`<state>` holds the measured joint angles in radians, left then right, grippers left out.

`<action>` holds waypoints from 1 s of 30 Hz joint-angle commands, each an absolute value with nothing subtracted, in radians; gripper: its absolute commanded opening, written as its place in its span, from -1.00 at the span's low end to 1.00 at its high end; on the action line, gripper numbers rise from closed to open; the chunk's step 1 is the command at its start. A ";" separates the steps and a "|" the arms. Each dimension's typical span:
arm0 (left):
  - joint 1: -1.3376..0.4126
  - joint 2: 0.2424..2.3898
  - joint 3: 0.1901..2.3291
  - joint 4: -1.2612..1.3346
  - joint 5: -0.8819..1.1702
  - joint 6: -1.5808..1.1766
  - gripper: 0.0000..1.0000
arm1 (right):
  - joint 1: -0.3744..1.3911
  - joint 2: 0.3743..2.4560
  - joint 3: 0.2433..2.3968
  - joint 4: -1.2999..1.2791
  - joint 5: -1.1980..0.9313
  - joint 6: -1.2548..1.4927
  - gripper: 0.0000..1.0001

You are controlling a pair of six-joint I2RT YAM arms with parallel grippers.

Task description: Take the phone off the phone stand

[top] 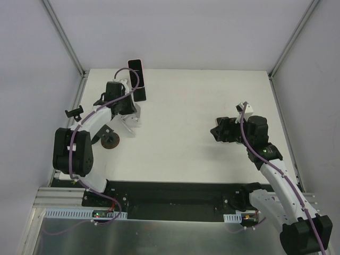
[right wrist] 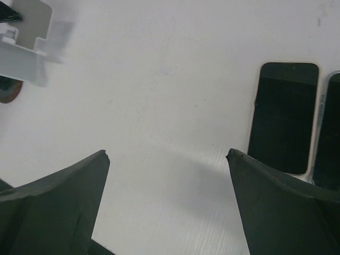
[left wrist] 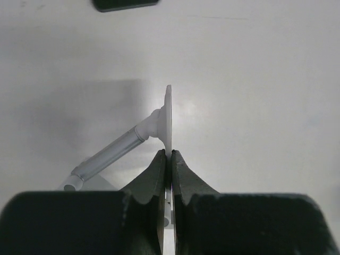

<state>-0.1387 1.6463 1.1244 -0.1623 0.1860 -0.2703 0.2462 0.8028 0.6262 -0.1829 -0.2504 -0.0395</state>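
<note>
Ok, phone [top: 140, 90] lies at the back of the table [top: 186, 133], off the phone stand [left wrist: 114, 151]. The left gripper [left wrist: 169, 154] is pinched shut on its plate [left wrist: 168, 111] (thin, edge-on, tips easily), so release slowly and back straight out. The right gripper [right wrist: 168, 153] gapes wide, empty.
</note>
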 commanded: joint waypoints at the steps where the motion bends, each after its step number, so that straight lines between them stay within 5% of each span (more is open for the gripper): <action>1: -0.179 1.468 1.033 0.039 0.430 -0.301 -1.00 | 0.245 0.850 0.683 -0.066 -0.411 0.041 0.93; 13: -0.290 1.275 0.767 0.561 0.857 -0.383 -1.00 | 0.481 1.190 0.891 0.198 -0.666 0.178 0.98; 30: -0.316 1.140 0.578 0.934 0.956 -0.633 -1.00 | 0.603 1.515 0.982 0.528 -0.854 0.351 0.46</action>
